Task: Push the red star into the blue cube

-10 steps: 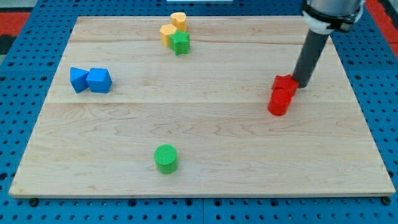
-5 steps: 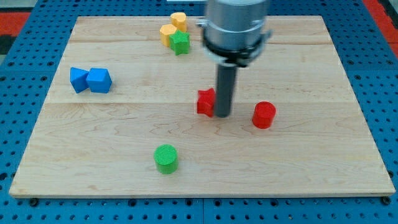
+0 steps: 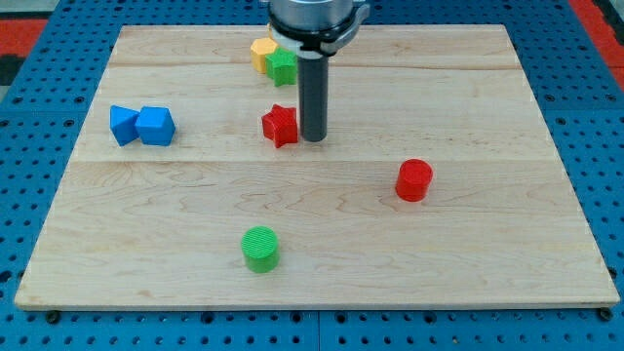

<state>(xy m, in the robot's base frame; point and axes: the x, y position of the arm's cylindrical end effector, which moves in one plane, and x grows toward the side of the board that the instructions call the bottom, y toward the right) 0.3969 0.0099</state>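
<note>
Pale wooden board (image 3: 546, 195) on blue pegboard, with the red star under push.
My tip (image 3: 313, 138), a bare rod holding nothing, is set touching the red star (image 3: 280, 125) on its right, so it is driven left toward the blue cube (image 3: 155, 126); that lane is unobstructed. Left of the cube, touching it, lies another blue block (image 3: 123, 125); the green star (image 3: 284, 66), yellow block (image 3: 261, 51), red cylinder (image 3: 413, 180) and green cylinder (image 3: 260, 248) lie aside.

The arm (image 3: 314, 19) hides part of the green star (image 3: 283, 65), perhaps another yellow block.
</note>
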